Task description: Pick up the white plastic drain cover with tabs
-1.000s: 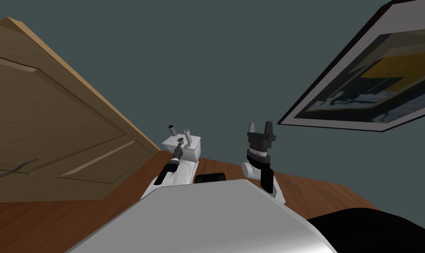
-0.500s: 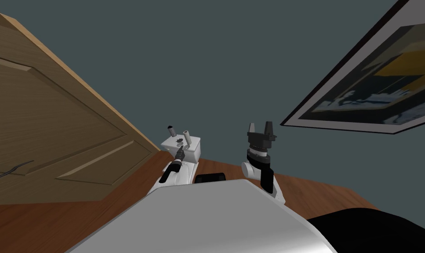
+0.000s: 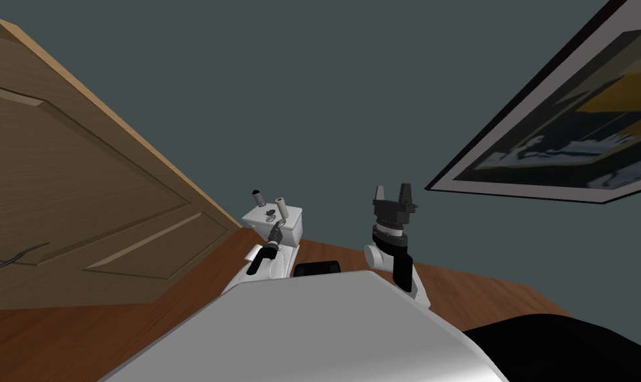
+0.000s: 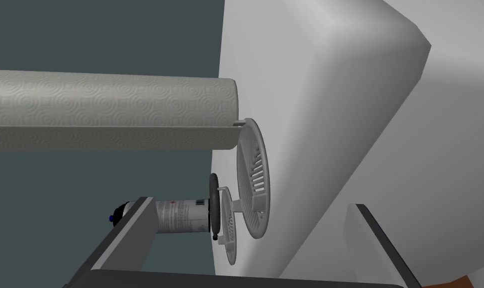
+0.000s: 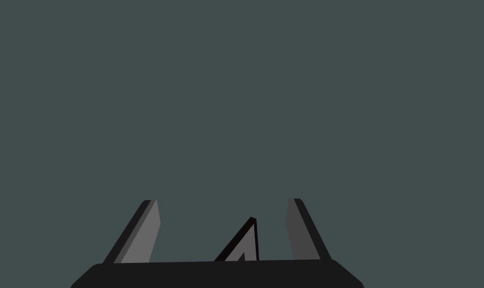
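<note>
Here the left gripper's (image 4: 251, 203) fingers (image 4: 135, 225) stand wide apart, holding nothing, just short of the white box's (image 4: 336, 125) top surface. Between them the larger drain cover (image 4: 253, 175), a pale slotted disc with small tabs at its rim, lies flat on that surface. A smaller drain cover (image 4: 227, 227) lies just beside it, near a labelled bottle (image 4: 180, 216). A paper towel roll (image 4: 110, 117) stands at the larger cover's edge. The right gripper (image 3: 392, 192) is raised well apart from the box, its fingers also spread and empty.
</note>
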